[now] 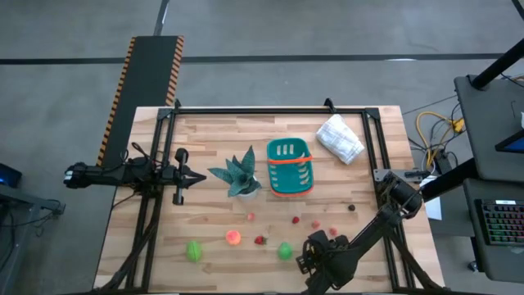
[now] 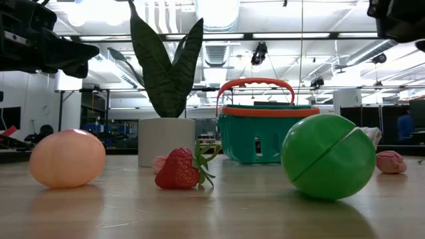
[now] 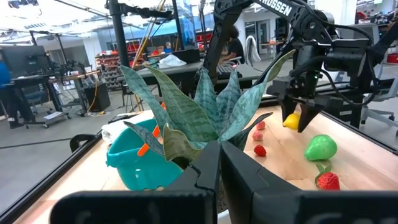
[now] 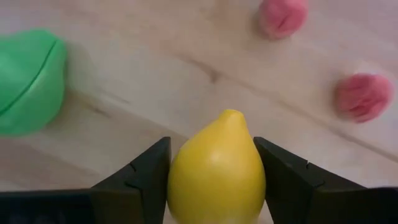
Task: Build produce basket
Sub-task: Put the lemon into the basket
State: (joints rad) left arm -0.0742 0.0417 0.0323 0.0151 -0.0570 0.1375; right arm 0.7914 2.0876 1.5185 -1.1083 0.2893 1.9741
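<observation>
Right gripper [image 4: 214, 177] was clamped on a yellow lemon [image 4: 216, 174], above the table's [image 1: 377, 176] near edge beside a green pear [image 4: 28, 81]. Basket [image 1: 290, 167] sat mid-table, near the plant [image 1: 239, 174]. Judged step: carry lemon to basket. Do it well: lift above the orange rim, avoid the handle, release low and centered. Left gripper [image 1: 194, 176] waited at left, fingers together.

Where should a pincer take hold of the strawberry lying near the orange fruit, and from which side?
Probably from above, closing across the red body of the strawberry at its widest part. It lies on its side with its green leaves pointing sideways, and the table around it is bare, so the leaves give a poor hold.
</observation>
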